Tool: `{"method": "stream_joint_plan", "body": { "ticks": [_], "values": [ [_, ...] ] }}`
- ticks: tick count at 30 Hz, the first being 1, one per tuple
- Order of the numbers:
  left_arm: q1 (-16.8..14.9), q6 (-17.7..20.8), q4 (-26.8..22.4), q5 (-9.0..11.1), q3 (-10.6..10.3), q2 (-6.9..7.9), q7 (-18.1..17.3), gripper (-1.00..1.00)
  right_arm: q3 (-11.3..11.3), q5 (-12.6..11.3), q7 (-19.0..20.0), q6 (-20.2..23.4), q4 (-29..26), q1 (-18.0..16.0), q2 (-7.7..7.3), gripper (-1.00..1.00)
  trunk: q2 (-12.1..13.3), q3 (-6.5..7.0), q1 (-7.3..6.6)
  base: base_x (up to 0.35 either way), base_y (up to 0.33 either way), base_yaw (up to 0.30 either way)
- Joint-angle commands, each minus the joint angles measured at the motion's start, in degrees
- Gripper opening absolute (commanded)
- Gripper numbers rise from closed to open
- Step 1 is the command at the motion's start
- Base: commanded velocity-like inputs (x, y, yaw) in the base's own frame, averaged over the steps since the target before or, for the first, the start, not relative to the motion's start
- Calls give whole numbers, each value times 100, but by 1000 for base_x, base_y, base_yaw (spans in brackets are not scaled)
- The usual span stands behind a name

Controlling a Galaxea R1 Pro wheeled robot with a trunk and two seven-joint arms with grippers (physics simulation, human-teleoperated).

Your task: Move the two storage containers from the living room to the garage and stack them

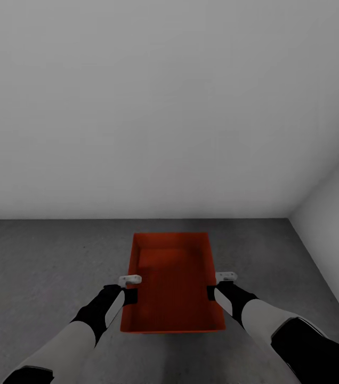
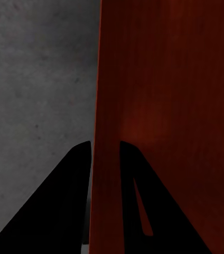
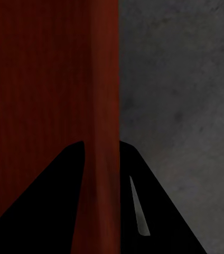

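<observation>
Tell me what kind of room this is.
Probably a garage or bare utility room: rough dark grey concrete floor, plain pale grey walls meeting in a corner, no furniture, one red-orange bin.

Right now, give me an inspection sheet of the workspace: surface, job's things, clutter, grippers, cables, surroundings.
Surface: dark grey speckled concrete floor.
Job's things: one red-orange storage container, open side up, held between both arms near the wall; whether it rests on the floor cannot be told. Inside, a raised red base shows, possibly a second bin; cannot tell.
Clutter: nothing seen.
Grippers: left gripper straddles the container's left wall, one finger each side; right gripper does the same on the right wall.
Cables: nothing seen.
Surroundings: plain pale grey wall ahead, meeting a side wall in a corner on the right.
</observation>
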Motion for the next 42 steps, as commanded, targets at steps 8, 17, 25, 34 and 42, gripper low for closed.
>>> {"method": "stream_joint_plan", "body": {
  "ticks": [8, 17, 25, 34, 42],
  "values": [
    [0, 42, 2, 4, -6, 11, 83, -100, -118, 147, -50, 3, -20, -5, -35, -100, -205, -95, 110, 0, 0, 0],
    [0, 42, 2, 4, -6, 13, 83, -100, -118, 147, -50, 5, -22, -5, -35, -100, -205, -158, 110, 0, 0, 0],
    [0, 42, 2, 4, -6, 11, 83, -100, -118, 147, -50, 4, -22, -5, -35, -100, -205, -231, 110, 0, 0, 0],
    [0, 42, 2, 4, -6, 11, 83, -100, -118, 147, -50, 2, -22, -5, -35, -100, -205, -314, 110, 0, 0, 0],
    [0, 41, 2, 4, -6, 12, 83, -100, -118, 147, -50, 3, -21, -5, -35, -100, -205, -385, 110, 0, 0, 0]
  ]
}}
